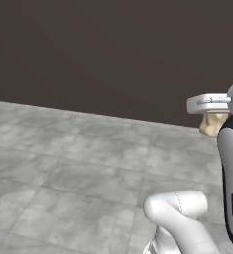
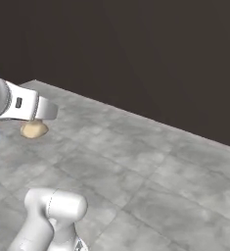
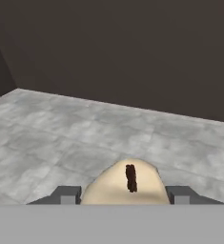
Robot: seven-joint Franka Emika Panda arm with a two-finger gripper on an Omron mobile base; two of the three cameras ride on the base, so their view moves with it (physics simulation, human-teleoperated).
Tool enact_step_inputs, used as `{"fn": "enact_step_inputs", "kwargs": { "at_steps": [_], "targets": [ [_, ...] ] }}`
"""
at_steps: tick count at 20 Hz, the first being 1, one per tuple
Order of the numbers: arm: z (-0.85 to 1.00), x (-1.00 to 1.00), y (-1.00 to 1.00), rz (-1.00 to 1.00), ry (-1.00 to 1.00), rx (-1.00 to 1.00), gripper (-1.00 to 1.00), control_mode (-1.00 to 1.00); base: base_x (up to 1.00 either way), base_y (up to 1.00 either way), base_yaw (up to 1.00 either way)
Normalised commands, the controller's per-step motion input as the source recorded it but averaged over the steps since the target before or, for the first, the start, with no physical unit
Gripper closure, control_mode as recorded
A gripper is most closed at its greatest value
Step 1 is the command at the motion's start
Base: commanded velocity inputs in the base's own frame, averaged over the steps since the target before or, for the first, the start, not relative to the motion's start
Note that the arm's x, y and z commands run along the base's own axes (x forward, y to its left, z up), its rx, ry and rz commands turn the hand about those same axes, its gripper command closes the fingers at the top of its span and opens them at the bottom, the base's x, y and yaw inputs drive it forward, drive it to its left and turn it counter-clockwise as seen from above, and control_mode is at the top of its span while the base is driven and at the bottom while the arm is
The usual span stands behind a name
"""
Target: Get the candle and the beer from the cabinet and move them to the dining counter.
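Note:
The candle is a small cream-beige stub with a dark wick, and it sits between my two dark fingertips. My gripper is shut on it and holds it up in the air above a grey floor. From the left base view the candle hangs just under the white hand, with the gripper at the right edge. From the right base view the candle shows below the hand, with the gripper at the left. The beer, the cabinet and the dining counter are out of view.
A grey tiled floor spreads out ahead and to both sides. A plain dark brown wall closes it off at the back. The arm's white base joint stands low in front.

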Motion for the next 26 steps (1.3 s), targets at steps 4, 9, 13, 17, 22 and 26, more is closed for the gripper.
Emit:
{"fn": "enact_step_inputs", "kwargs": {
  "at_steps": [4,9,13,17,22,26],
  "targets": [
    [0.0,0.0,0.0,0.0,0.0,0.0,1.0,1.0,1.0,-0.02,0.6],
    [0.0,0.0,0.0,0.0,0.0,0.0,1.0,1.0,0.96,-0.08,0.81],
    [0.0,0.0,0.0,0.0,0.0,0.0,1.0,1.0,1.0,-0.28,0.63],
    [0.0,0.0,0.0,0.0,0.0,0.0,1.0,1.0,1.0,-0.94,0.26],
    [0.0,0.0,0.0,0.0,0.0,0.0,1.0,1.0,1.0,-1.0,0.18],
    [0.0,0.0,0.0,0.0,0.0,0.0,1.0,1.0,1.0,-1.0,0.17]
  ]
}}
